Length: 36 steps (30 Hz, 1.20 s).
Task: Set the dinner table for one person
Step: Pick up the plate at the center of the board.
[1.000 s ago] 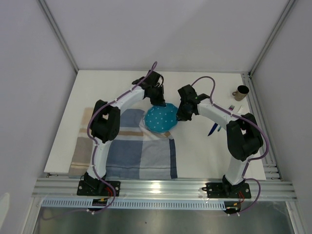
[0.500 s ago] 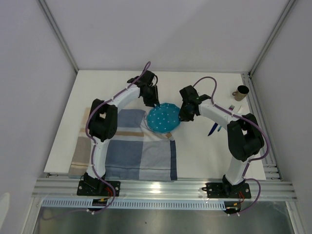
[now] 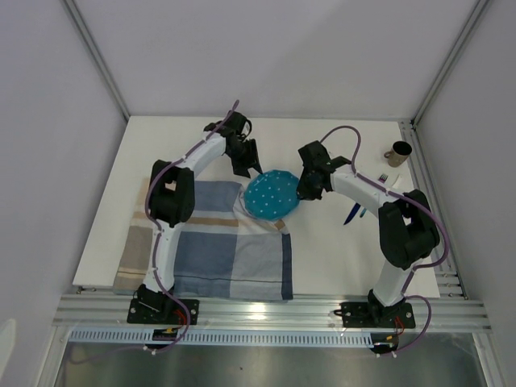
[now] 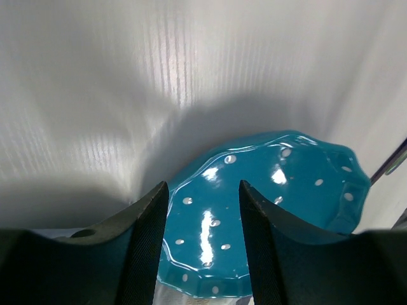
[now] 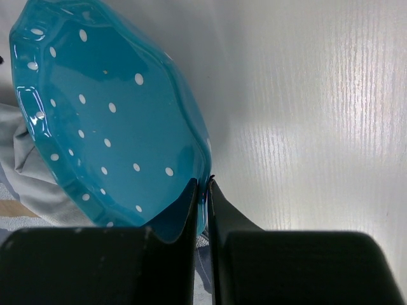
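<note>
So, worktop: large plain white matte worktop (image 3: 330, 250) with silver aluminium rails. It fills the floor of the cell, and both arms are bolted along its near edge.
Placemat: blue-and-beige checked cloth placemat (image 3: 210, 242), lying on the left half of the worktop. It's a bit rumpled at its far right corner.
Plate: round teal glazed plate with white dots and a wavy rim (image 3: 270, 196). It's at that rumpled corner, partly over the cloth and partly over bare worktop. Can't tell if it's lying flat or lifted a little.
Right hand: right hand (image 5: 205, 185) is clenched on the plate's right rim, with the edge pinched between the two fingers.
Left hand: left hand (image 3: 248, 168) is released, fingers (image 4: 149, 229) spread with nothing between them. It's just beyond the plate's far left edge and looks down on the plate.
Mug: small brown mug (image 3: 397, 152), upright near the far right corner, well apart from the plate.
Cutlery: blue-handled cutlery (image 3: 353, 214) on the worktop near the right arm. Too small to tell which pieces.
</note>
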Available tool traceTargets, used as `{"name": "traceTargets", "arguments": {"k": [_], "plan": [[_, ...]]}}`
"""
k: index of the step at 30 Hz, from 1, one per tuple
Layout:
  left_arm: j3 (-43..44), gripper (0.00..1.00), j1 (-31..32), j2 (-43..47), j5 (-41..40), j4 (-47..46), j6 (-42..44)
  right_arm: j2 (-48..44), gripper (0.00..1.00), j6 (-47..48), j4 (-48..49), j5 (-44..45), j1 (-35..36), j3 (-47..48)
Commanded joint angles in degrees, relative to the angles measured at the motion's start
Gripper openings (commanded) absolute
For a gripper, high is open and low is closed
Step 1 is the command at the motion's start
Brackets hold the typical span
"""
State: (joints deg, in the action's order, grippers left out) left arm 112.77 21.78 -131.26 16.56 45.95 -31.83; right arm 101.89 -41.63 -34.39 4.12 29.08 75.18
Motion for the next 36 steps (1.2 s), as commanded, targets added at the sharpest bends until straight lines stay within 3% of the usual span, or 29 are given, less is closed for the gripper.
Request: {"name": "traceTargets", "arguments": {"k": [1, 23, 36], "plan": [[2.98, 0.52, -0.25, -1.19, 1.81, 4.32, 2.03, -4.06, 0.00, 1.20, 2.05, 1.07, -0.08, -0.12], [-3.61, 0.39, -0.25, -1.19, 4.80, 2.03, 7.04, -2.31, 0.00, 2.43, 2.75, -1.31, -3.68, 1.73], [1.65, 0.40, 0.37, -4.52, 11.22, 4.93, 12.06, 1.03, 0.00, 2.25, 3.54, -2.98, -3.86, 3.31]]}}
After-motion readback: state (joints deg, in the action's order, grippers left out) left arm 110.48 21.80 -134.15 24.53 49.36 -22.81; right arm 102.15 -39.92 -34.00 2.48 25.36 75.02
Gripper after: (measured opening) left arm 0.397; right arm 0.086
